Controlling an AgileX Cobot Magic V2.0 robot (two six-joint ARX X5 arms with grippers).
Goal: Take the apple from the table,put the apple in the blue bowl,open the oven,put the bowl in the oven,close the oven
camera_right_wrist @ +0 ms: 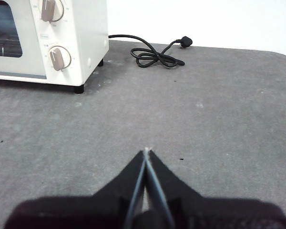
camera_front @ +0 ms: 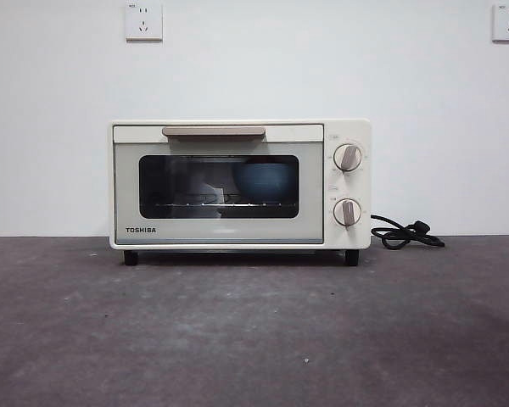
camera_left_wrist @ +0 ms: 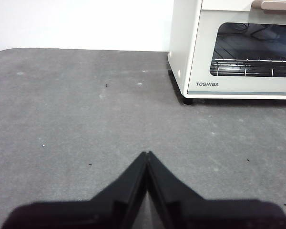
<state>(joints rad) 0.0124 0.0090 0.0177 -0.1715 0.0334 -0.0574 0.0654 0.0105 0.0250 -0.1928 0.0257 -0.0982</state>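
The blue bowl (camera_front: 264, 181) sits inside the oven (camera_front: 240, 184) behind its shut glass door, well apart from both grippers. The oven stands on the grey table (camera_front: 254, 331) before a white wall, its black cord (camera_front: 405, 234) coiled beside it. The left gripper (camera_left_wrist: 147, 153) and right gripper (camera_right_wrist: 147, 150) hover over bare table, jaws pressed together, holding nothing.
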